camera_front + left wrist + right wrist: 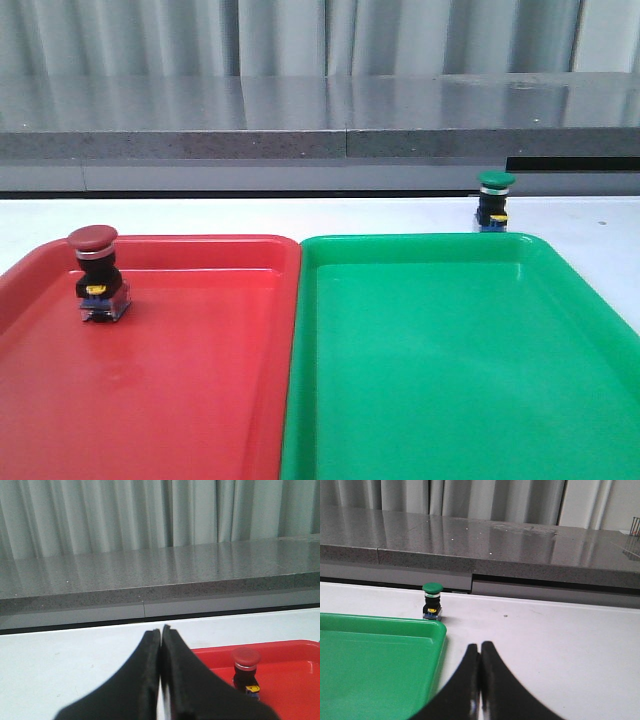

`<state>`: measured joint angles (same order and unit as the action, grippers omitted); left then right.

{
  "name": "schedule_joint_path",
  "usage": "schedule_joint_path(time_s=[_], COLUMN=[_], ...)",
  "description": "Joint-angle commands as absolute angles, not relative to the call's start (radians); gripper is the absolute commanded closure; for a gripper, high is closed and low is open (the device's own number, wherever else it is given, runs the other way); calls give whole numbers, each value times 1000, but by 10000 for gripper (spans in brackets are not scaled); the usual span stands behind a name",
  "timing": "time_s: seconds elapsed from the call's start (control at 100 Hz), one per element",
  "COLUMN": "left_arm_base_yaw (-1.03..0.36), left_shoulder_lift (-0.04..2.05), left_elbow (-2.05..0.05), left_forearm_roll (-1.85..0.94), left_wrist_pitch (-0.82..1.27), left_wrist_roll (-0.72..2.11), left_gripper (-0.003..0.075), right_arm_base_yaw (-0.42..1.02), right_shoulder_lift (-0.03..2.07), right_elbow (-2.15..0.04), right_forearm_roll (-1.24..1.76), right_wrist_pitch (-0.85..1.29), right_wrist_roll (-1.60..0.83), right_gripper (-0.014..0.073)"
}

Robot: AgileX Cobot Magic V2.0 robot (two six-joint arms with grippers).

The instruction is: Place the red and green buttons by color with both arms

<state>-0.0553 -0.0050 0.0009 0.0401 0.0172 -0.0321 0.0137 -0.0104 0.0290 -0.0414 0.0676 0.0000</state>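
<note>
Currently on view, itemised. Red tray [200, 400], large, flat, rimmed: left half of front view, on white table [300, 215], long edge touching green tray [450, 380] beside it on the right. Red button [95, 272], dark-red mushroom cap over black body, yellow label, bluish-grey base: upright inside red tray, near its far left corner, resting on tray floor, apart from the rim. Green button [494, 200], green cap, black body, yellow label, blue-grey base: upright on bare table just beyond far rim of green tray, toward its right end, outside the tray; whether base touches rim not discernible. Green tray otherwise holding nothing visible. Left gripper [161, 645], black, claw-shaped: fingers pressed together tip to tip, only a hairline seam between them, gripping nothing; poised over white table just short of red tray's edge [280, 652], red button [246, 667] partly hidden behind one finger, not in contact. Right gripper [480, 655], black, same form: fingers likewise closed against each other, nothing held; positioned over table beside green tray's corner [432, 630], green button [432, 600] standing well ahead of fingertips, just past tray rim. Neither arm visible in front view. Backdrop: grey speckled stone ledge [320, 120], pale pleated curtain [300, 35] behind.
</note>
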Motion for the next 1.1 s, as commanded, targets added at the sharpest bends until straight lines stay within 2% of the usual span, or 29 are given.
schedule_joint_path(time_s=[0.0,0.83,1.09], left_arm_base_yaw=[-51,-51,-51], left_shoulder_lift=[-38,-38,-38], left_elbow=[26,26,26], left_forearm_roll=[31,31,31], left_wrist_pitch=[-71,-71,-71], left_wrist_roll=[-38,-38,-38], left_gripper=[739,739,739], right_arm_base_yaw=[8,8,8], right_shoulder_lift=[-26,-24,56], right_elbow=[13,-14,-216], right_forearm_roll=[-42,25,77], right_wrist_pitch=[-20,-50,186], right_wrist_roll=[-14,26,27], right_gripper=[661,661,661])
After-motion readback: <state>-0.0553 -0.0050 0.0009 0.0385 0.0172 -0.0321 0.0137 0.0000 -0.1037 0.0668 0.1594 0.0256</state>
